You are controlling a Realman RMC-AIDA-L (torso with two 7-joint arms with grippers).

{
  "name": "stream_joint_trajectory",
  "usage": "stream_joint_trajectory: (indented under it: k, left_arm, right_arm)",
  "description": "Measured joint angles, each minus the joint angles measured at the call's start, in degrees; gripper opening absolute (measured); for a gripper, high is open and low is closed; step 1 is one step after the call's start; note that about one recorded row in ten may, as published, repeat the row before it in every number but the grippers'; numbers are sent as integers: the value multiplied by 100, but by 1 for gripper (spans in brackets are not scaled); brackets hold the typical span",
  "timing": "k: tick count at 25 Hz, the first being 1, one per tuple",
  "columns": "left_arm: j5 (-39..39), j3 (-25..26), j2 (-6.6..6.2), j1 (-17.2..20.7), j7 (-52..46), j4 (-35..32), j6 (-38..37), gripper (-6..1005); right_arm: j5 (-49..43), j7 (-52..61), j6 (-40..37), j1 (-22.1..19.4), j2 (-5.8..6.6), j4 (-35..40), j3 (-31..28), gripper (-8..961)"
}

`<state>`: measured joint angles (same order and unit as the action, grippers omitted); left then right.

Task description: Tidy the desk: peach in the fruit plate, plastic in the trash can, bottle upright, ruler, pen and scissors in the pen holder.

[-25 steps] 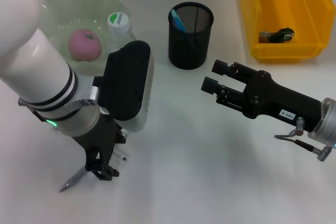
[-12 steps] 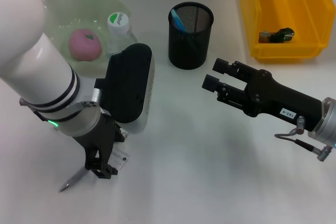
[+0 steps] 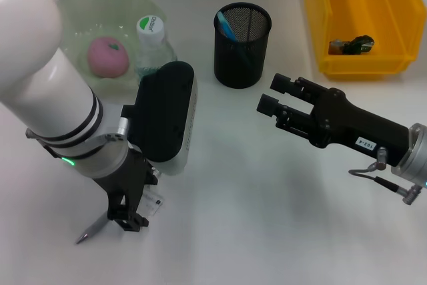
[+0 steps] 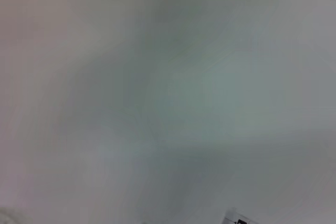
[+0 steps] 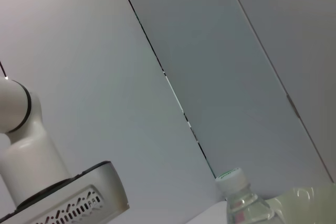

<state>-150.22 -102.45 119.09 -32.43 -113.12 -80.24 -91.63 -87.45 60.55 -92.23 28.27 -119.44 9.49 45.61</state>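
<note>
Left gripper [image 3: 131, 219] down on the slim grey pen [image 3: 92, 227], near corner of the white desk [image 3: 233, 185]

Pen's long axis slants from its tip out toward the jaws, which straddle its upper end; they have not closed yet. Right gripper [image 3: 272, 95] hangs open, nearer the black mesh pen holder [image 3: 242, 45]

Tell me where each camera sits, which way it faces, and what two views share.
Head view: above the desk, looking down; shows both arms, the left hand at the pen, the right hand near the pen holder.
Left wrist view: close over bare desk; no fingers show.
Right wrist view: faces the wall; shows the left arm.
Shared: the bottle appears in head and right wrist views.
</note>
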Motion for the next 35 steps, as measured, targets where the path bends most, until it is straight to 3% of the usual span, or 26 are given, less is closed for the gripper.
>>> stream_joint_trajectory:
  k: [21, 35]
  left_arm:
    - [-135, -60, 1, -9, -40, 99, 172, 674]
    - [-148, -149, 0, -26, -77, 91, 205, 561]
  right_arm:
    - [124, 142, -31, 37, 2, 38, 0, 684]
    - [132, 150, 3, 46, 9, 48, 0, 684]
